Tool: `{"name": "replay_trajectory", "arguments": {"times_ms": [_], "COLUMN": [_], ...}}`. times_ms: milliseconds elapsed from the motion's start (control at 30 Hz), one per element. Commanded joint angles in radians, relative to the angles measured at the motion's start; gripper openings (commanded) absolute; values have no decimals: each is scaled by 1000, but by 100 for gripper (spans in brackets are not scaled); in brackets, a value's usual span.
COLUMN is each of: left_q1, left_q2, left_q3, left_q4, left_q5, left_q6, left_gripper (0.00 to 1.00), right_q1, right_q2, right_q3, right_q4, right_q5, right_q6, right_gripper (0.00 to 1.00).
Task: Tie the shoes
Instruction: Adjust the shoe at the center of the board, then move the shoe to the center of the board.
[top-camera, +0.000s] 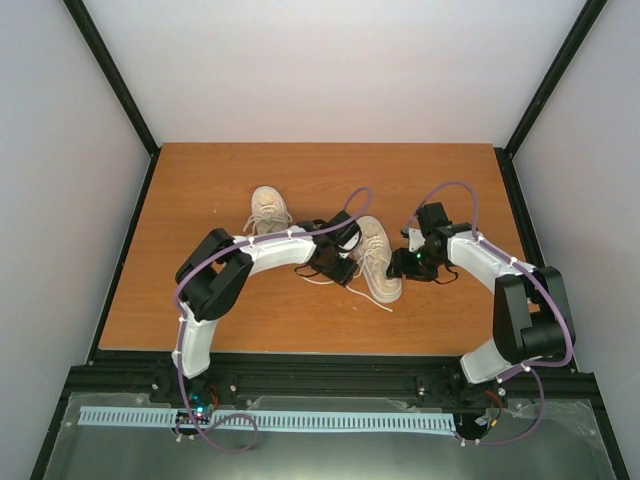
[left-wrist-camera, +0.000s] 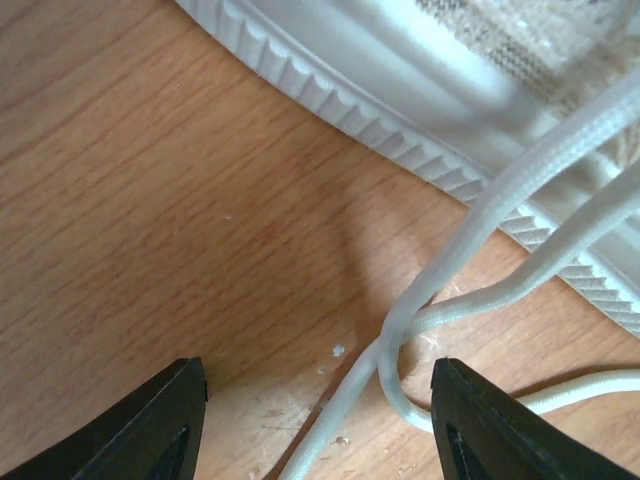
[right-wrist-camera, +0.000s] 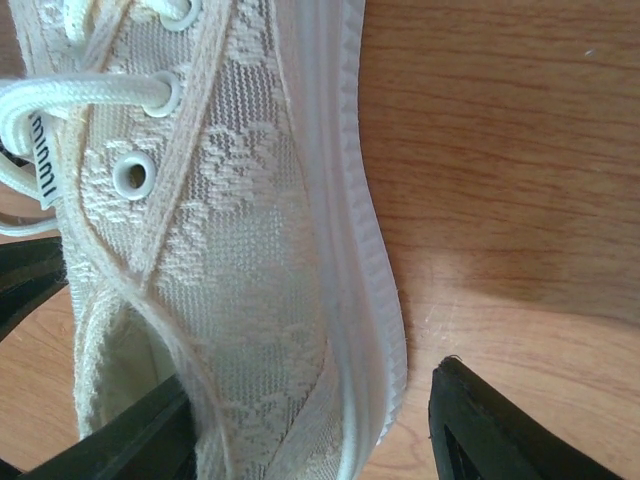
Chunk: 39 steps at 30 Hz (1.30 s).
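Two cream shoes lie on the wooden table: one (top-camera: 268, 210) at back left, the other (top-camera: 380, 262) in the middle between both grippers. My left gripper (top-camera: 335, 262) is at this middle shoe's left side, low over the table. In the left wrist view the left gripper (left-wrist-camera: 320, 380) is open, and loose white laces (left-wrist-camera: 440, 270) cross on the wood between its fingers, untouched, below the ribbed sole (left-wrist-camera: 330, 95). My right gripper (right-wrist-camera: 310, 385) is open astride the shoe's side wall (right-wrist-camera: 250, 250). One finger (right-wrist-camera: 140, 430) is inside the opening. The other (right-wrist-camera: 500, 430) is outside, just clear of the sole.
Loose lace ends trail on the table (top-camera: 200, 180) in front of the middle shoe (top-camera: 320, 281). Laced eyelets (right-wrist-camera: 165, 92) show at the top of the right wrist view, with a black part (right-wrist-camera: 25, 280) at its left edge. Black rails border the table.
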Motion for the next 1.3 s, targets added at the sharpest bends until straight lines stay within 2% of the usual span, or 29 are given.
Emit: {"name": "replay_trajectory", "arguments": {"times_ms": [0,67,233,400,467,500,600,700,833,933,1100,1200,1233,1267], "left_q1": [-15,-21,-56,-83,-84,-84,-68,-7,92,140,195,207,211,217], "left_q2": [23,39,60,52,46,35,-20,-109,-234,-282,-296,-303,-305,-305], "left_q3": [41,51,43,-13,-41,-56,-94,-125,-177,-196,-187,-174,-169,-162], "left_q4": [12,13,-4,-2,-2,0,5,7,37,20,-102,-146,-153,-156], "left_q5": [-6,6,-38,-94,-103,-107,-91,-2,269,495,707,768,770,772], "left_q6": [17,18,54,70,67,61,7,-70,-83,-58,6,11,-1,-17], "left_gripper": [65,64,48,14,3,1,1,1,1,1,1,1,1,1], "right_q1": [6,5,4,4,4,17,44,60,94,130,230,257,262,263], "right_q2": [-20,-15,-20,-24,-24,-24,-23,-24,-17,9,70,104,106,104], "right_q3": [-10,-7,-12,-21,-25,-25,-19,-19,-10,26,91,118,128,141], "right_q4": [14,11,11,12,14,14,5,8,21,12,9,16,14,5], "right_q5": [19,22,31,32,28,23,26,-1,-57,-100,-125,-135,-135,-131], "right_q6": [16,14,14,14,14,12,-4,-13,-20,-28,-49,-33,-29,-29], "right_gripper": [57,57,57,57,57,57,51,35,14,5,3,3,7,16]}}
